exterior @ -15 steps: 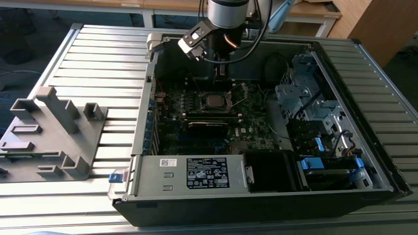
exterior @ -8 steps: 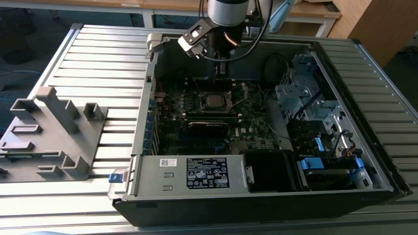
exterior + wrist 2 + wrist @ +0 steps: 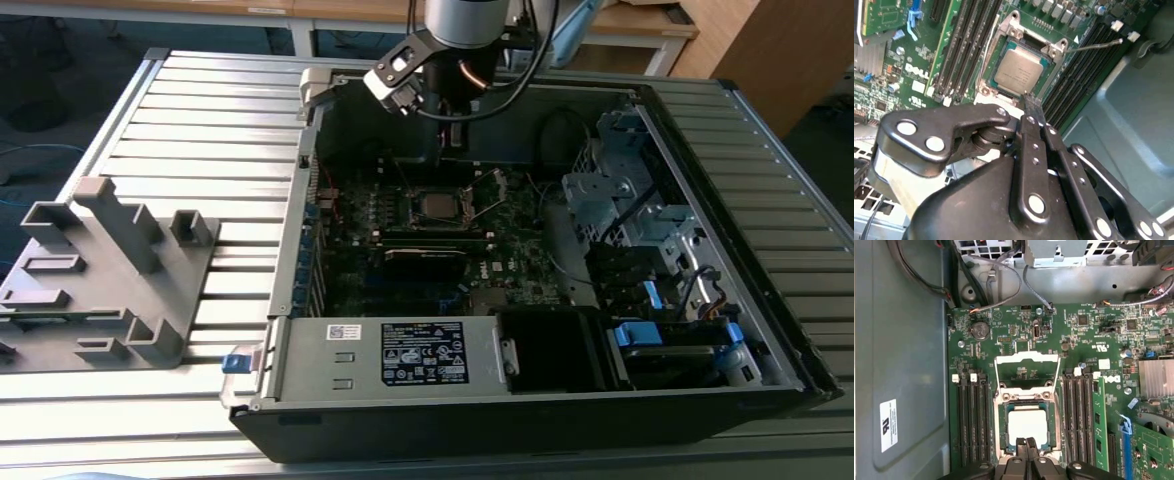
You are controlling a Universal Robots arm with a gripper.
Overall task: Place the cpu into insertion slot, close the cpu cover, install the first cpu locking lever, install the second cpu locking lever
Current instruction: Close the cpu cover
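Where the arm point(image 3: 467, 20) reaches down into the far end of the open black computer case point(image 3: 534, 430), its black claw point(image 3: 1027, 444) is pinched narrow and holds nothing. Its tips are a little above the one flat square silver-grey cpu point(image 3: 1027, 424), which lies metal top up in its socket. The one silvery cpu cover point(image 3: 1027, 356) stands swung open.

Downward tool point(image 3: 1027, 441), fingertips together

Exterior view: high up, far back, looks down at slant on whole open computer case point(image 3: 561, 428) on counter point(image 3: 200, 110). Both wrist views: very close, look down past gripper point(image 3: 1026, 444) point(image 3: 1032, 102) onto green board point(image 3: 1089, 335) point(image 3: 884, 15). All three share cpu point(image 3: 437, 205) point(image 3: 1019, 71) point(image 3: 1027, 426).
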